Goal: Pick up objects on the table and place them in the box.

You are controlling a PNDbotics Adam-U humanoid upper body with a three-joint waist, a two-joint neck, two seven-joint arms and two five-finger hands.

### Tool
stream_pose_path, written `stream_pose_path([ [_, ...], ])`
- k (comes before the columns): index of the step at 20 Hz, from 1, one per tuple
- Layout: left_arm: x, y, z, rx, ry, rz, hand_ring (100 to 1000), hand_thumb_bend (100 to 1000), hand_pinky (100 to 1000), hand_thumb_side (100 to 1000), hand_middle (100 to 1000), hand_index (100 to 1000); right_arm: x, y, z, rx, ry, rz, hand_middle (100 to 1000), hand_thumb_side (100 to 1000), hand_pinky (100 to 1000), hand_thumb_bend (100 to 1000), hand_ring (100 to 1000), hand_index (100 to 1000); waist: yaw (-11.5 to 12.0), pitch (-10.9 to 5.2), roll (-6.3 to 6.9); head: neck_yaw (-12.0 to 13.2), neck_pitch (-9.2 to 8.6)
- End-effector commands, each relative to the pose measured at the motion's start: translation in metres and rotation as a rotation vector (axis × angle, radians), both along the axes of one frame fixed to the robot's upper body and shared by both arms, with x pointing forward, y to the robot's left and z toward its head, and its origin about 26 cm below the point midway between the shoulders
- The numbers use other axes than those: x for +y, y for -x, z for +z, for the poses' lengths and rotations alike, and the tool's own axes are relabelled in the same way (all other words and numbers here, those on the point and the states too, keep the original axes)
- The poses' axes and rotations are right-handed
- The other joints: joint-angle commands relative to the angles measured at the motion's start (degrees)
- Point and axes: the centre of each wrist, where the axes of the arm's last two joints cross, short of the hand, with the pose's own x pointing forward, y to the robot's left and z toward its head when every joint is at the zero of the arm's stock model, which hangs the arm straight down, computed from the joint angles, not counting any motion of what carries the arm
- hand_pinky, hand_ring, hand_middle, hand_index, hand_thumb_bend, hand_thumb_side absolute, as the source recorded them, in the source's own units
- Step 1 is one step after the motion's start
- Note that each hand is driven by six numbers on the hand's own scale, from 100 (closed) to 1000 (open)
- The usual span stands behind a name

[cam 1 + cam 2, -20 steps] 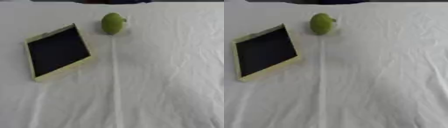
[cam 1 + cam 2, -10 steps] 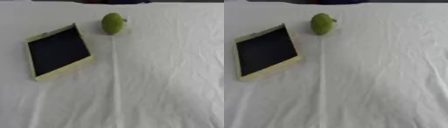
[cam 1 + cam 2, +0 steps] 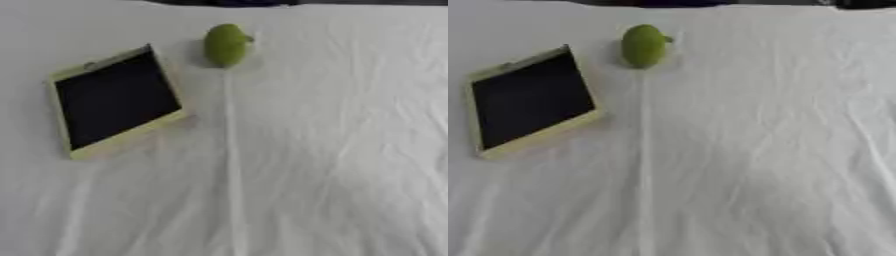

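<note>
Only a bit of the right robot hand shows, at the top right edge of the right eye view, so the hands' state can't be told; the green fruit (image 3: 226,44) and box (image 3: 115,102) lie unmoved near the table's (image 3: 350,165) far-left corner: picking hasn't begun.

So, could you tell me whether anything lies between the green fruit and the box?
Nothing does: in the left eye view only bare white cloth separates the green fruit from the box.

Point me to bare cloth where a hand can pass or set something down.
The whole right side of the cloth, right of the centre crease, is bare. So is the near part, below the box. The only tight spot is far left: a narrow gap between the box's far corner and the green fruit. Only a bit of the right hand is in view, at the top right edge.
</note>
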Motion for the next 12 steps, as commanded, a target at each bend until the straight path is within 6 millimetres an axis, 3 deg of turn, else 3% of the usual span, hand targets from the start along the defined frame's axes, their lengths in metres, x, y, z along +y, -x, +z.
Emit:
stream_pose_path([
  [1, 0.002, 0.004, 0.008, -0.022, -0.031, 0.002, 734, 230, 793, 601, 626, 754, 0.001, 0.008, 0.01, -0.011, 0.102, -0.022, 869, 640, 827, 199, 869, 907, -0.13, -1.48, -0.04, -0.11, -0.29],
  [12, 0.001, 0.004, 0.007, -0.015, -0.038, 0.001, 734, 226, 791, 603, 626, 754, 0.017, 0.01, 0.019, 0.019, 0.329, 0.034, 886, 585, 833, 294, 884, 933, -0.5, -1.76, -0.36, -0.5, -0.23],
])
